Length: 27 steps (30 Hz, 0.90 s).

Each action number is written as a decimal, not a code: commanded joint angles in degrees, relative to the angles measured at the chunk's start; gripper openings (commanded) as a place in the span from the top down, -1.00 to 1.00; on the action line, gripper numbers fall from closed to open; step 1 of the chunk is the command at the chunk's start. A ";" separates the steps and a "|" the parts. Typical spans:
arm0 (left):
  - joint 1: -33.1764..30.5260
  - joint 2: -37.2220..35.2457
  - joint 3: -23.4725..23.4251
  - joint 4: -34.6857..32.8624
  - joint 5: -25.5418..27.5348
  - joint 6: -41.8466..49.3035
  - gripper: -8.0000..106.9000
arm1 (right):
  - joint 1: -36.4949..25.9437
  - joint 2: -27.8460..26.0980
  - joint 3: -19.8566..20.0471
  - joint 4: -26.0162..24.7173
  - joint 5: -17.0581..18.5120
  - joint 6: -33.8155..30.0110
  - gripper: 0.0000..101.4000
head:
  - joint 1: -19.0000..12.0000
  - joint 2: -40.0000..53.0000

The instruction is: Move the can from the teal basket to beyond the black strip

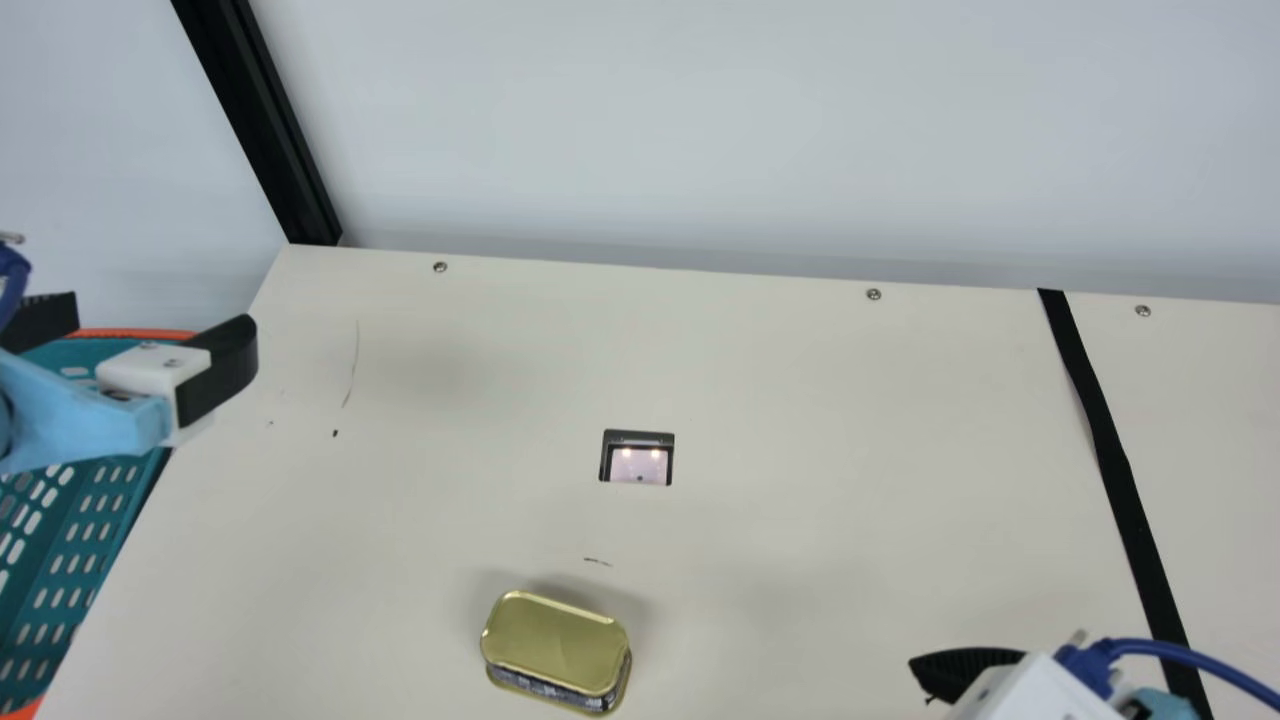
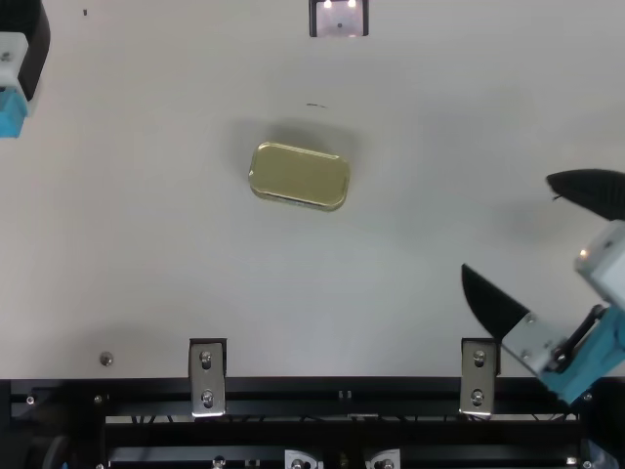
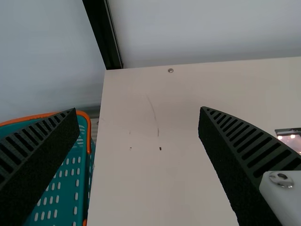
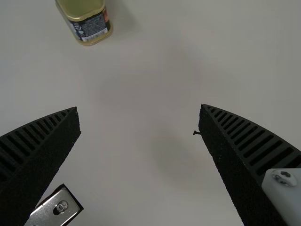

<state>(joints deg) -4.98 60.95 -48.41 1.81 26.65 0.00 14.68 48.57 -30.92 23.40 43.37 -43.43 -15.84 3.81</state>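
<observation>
Plainly, the can (image 1: 555, 640) lies flat on the cream worktop (image 1: 800, 420), between the teal basket (image 1: 100, 510) and the black strip (image 1: 1105, 440), well apart from both. Its gold lid faces up, and the printed wall shows below the lid's rim. Its long axis runs mostly crosswise, from the left arm's side towards the right arm's side, rather than out from the robot. It sits a little askew: the end towards the right arm lies slightly nearer the robot's edge of the worktop, the other end slightly farther out. The dark-framed opening (image 1: 638, 458) in the worktop lies beyond the can.

The right end effector (image 2: 506, 225) has its fingers spread wide with nothing between them, off past the can's right-hand short end and well apart from it. In the right wrist view, part of the lid and the printed wall show beyond the fingers.

The left end effector (image 1: 155, 325) is at the teal basket, overlapping its rim in the main view. Its fingers are also spread and hold nothing; the left wrist view shows a broad gap between them.
</observation>
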 commanded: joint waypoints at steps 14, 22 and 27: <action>0.00 0.00 0.00 0.00 0.00 0.00 -0.71 | 6.20 10.25 -0.53 5.35 -7.35 -5.95 -1.00 | -0.97 -0.21; 0.00 0.00 0.00 0.00 0.00 0.00 -0.71 | 7.50 15.35 -1.24 8.43 -11.47 -10.27 -1.00 | -0.97 -0.21; 0.00 0.00 0.00 0.00 0.00 0.00 -0.71 | 7.83 16.53 -1.42 9.54 -12.62 -11.40 -1.00 | -0.97 -0.21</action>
<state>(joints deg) -4.98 60.95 -48.41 1.81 26.65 0.00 22.51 65.15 -32.33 33.03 30.56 -54.85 -15.84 3.81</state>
